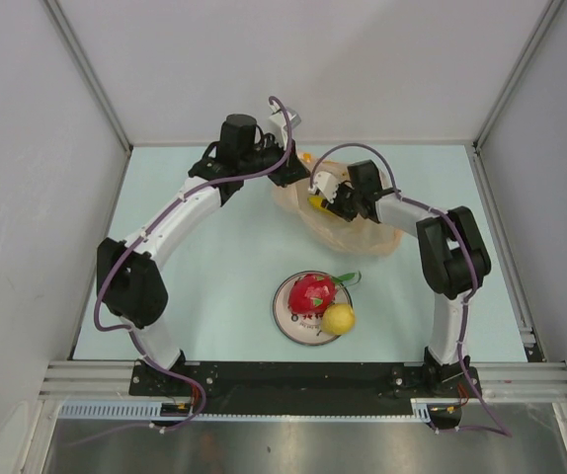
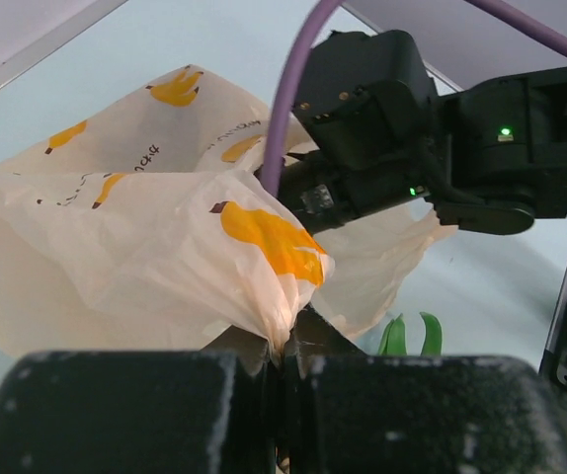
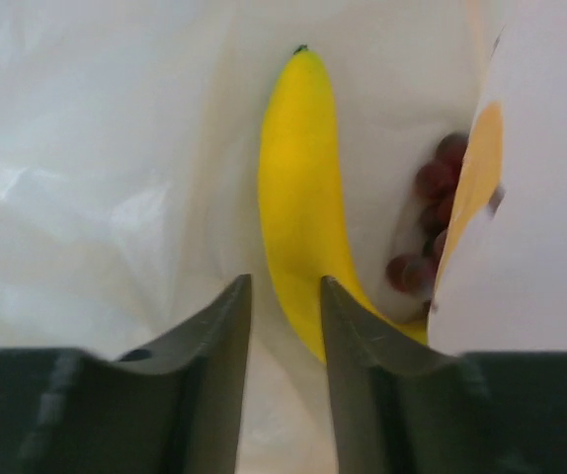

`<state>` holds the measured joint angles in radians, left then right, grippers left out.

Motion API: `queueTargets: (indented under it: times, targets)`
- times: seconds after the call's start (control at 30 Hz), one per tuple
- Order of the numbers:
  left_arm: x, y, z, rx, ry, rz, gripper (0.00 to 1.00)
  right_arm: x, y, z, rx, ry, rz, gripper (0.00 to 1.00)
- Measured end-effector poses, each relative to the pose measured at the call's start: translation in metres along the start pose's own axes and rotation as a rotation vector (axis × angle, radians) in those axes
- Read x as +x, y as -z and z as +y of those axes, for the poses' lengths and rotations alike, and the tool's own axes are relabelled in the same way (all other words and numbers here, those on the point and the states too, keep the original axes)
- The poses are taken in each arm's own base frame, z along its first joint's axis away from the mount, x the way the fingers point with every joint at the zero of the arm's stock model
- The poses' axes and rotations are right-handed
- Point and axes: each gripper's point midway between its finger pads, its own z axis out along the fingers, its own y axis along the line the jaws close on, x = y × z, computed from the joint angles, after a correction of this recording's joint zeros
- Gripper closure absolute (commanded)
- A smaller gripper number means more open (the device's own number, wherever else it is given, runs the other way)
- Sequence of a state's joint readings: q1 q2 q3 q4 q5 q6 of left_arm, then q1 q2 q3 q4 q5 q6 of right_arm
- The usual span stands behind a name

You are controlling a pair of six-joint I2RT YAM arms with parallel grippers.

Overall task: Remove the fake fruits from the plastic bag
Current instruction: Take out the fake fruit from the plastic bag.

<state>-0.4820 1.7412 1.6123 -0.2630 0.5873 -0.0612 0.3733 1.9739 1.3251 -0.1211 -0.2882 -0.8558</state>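
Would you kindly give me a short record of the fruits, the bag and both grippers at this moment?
on plate: dragon fruit, lemon
inside plastic bag: banana, grape bunch
left gripper: shut, pinching the plastic bag's edge
right gripper: open inside the bag, banana's near end at its fingers, not gripped

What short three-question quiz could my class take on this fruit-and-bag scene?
1. True or false: the round yellow plastic lemon lies on the round white plate.
2. Which fruits are inside the thin pale-orange plastic bag? A) yellow plastic banana and dark purple-red grape bunch; B) lemon and red dragon fruit; C) none.
3. Fill in: the left pincer is shut on the ____.
Key: 1 true; 2 A; 3 bag.
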Motion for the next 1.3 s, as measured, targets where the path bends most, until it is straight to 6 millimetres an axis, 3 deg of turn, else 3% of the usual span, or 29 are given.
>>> queueTargets:
  times: [0.1,0.3,0.47,0.6,0.7,0.87,1.13,1.2,1.3]
  targets:
    - [0.000,0.000,-0.001,0.004,0.001,0.000,1.00,-0.006,-0.008,-0.008,-0.003,0.015,-0.009,0.45]
    - [0.003,-0.001,-0.001,0.009,0.004,0.004,1.00,-0.006,-0.031,-0.024,-0.057,0.007,0.037,0.45]
    - [0.005,-0.002,-0.003,0.013,0.004,0.007,1.00,0.012,-0.048,-0.034,-0.103,-0.058,0.092,0.55]
    - [0.005,-0.003,-0.004,0.017,0.002,0.008,1.00,0.019,-0.044,-0.036,-0.119,-0.090,0.111,0.68]
    - [0.005,-0.003,-0.006,0.020,0.001,0.009,1.00,0.017,-0.040,-0.032,-0.127,-0.106,0.103,0.71]
    - [0.005,-0.004,-0.008,0.022,-0.001,0.010,1.00,0.001,-0.004,-0.009,-0.150,-0.167,0.063,0.72]
    - [0.010,-0.008,0.000,-0.009,0.005,0.019,1.00,-0.099,0.078,-0.022,-0.086,-0.208,-0.172,0.73]
    - [0.010,-0.008,0.002,-0.023,0.005,0.019,1.00,-0.114,0.096,-0.022,-0.081,-0.221,-0.211,0.74]
    - [0.010,-0.008,0.008,-0.051,-0.007,0.018,1.00,-0.121,0.118,-0.013,-0.089,-0.242,-0.229,0.74]
